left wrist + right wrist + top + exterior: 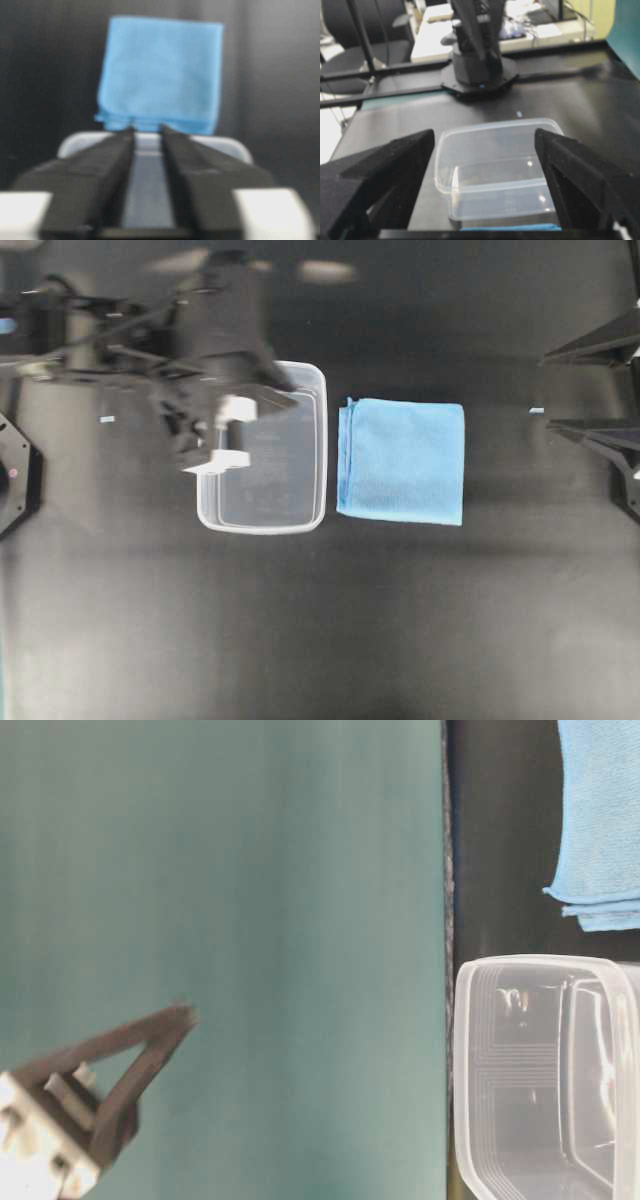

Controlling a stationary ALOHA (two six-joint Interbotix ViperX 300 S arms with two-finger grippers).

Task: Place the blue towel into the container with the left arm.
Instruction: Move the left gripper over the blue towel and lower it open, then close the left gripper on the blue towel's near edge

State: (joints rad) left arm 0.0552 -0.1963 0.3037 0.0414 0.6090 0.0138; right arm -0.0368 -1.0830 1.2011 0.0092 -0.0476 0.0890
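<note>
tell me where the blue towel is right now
In the overhead view the blue towel lies flat on the black table, just right of the empty container, a narrow gap between them.

One blue towel (401, 461), one clear container (268, 452), two black robot arms, one on each side, one dark tabletop (320, 630) beneath them

a black tabletop (400, 620), a teal backdrop (220, 900), a cluttered desk (530, 30) and a dark chair (350, 40) beyond
</note>
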